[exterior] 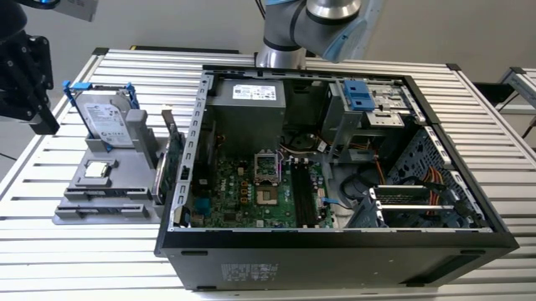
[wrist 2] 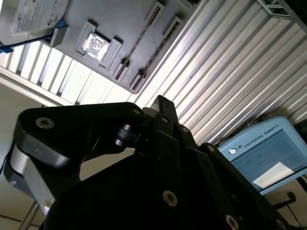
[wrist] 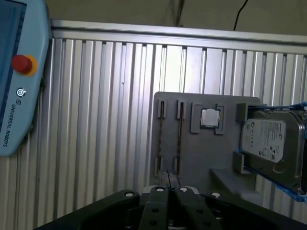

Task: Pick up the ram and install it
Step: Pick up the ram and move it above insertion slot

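Your pincer (wrist: 170,190) was drawn narrow, gripping nothing, poised over the grey holder (wrist: 201,153) | ram (wrist: 180,136) lay seated in a holder slot on the surface (wrist: 96,120), outside the computer case (exterior: 335,241) | you had neither picked nor installed it; both steps were left.

Open PC case (exterior: 335,254) sits on slatted counter (exterior: 84,263), motherboard (exterior: 251,194) & power supply (exterior: 251,106) exposed inside. On exterior view's left, grey tray (exterior: 84,219) carries hard drive (exterior: 107,122) upright in blue frame, CPU chip (exterior: 99,168) flat just beside. Green card (exterior: 172,160) stands btwn tray & case.
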Robot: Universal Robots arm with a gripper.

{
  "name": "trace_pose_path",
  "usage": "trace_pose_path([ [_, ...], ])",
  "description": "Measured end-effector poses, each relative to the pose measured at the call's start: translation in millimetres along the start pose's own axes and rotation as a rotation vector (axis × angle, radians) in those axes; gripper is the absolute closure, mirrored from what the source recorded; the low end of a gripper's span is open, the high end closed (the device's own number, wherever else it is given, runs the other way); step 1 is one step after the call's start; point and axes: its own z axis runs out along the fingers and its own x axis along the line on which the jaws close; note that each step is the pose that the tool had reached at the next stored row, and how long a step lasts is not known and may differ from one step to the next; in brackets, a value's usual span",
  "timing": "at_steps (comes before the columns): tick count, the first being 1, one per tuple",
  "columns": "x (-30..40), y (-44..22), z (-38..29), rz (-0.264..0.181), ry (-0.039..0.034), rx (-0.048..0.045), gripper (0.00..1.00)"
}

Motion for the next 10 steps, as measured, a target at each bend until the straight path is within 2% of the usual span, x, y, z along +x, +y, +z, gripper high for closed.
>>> trace_pose_path([
  [10,0.0,0.0,0.0,-0.003,0.0001,0.0,1.0],
])
